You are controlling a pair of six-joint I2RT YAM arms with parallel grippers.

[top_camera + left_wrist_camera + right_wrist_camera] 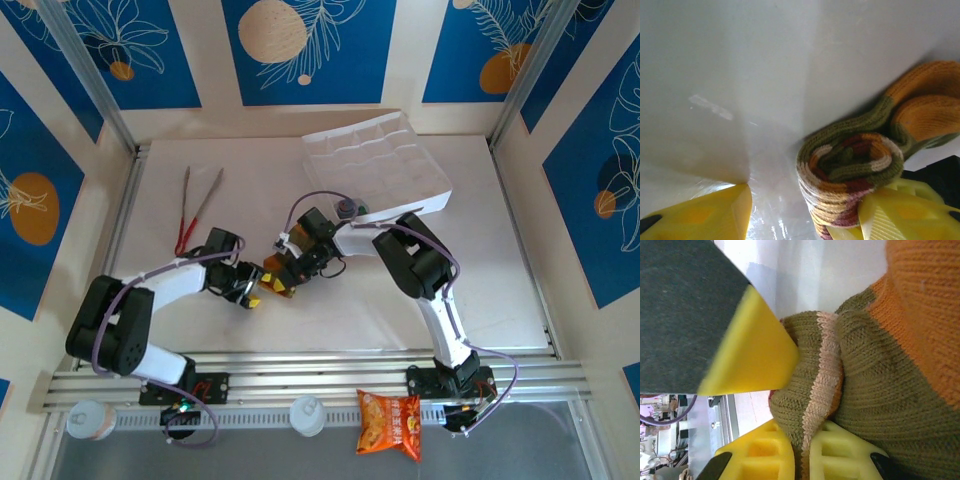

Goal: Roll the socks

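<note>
Olive-green knit sock roll (274, 282) with orange and cream stripes is on the white worktop (250, 165), just off centre toward 8 o'clock, between both arms' tips. The left end effector (247, 291) is at its 8 o'clock side and the right end effector (287, 268) at its 1 o'clock.

Left wrist view: left end effector jaws are apart with a medium gap. The roll (850, 170) lies against the yellow finger (905, 212) at 4 o'clock. The finger at 7 o'clock is clear of it, with bare worktop between them, so no grip. Two orange knit cuffs (932, 95) extend toward 2 o'clock.

Right wrist view: right end effector (802, 440) is narrow, its yellow fingers pinched on a fold of the roll along the cream stripe. A yellow-tipped black finger (750, 350) sits right against the knit from 10 o'clock.

Also on the worktop: red-handled metal tongs (196, 208) at 10 o'clock and a white compartment tray (375, 165) at 1 o'clock. An orange snack packet (390, 423) is at 6 o'clock, past the front rail.
</note>
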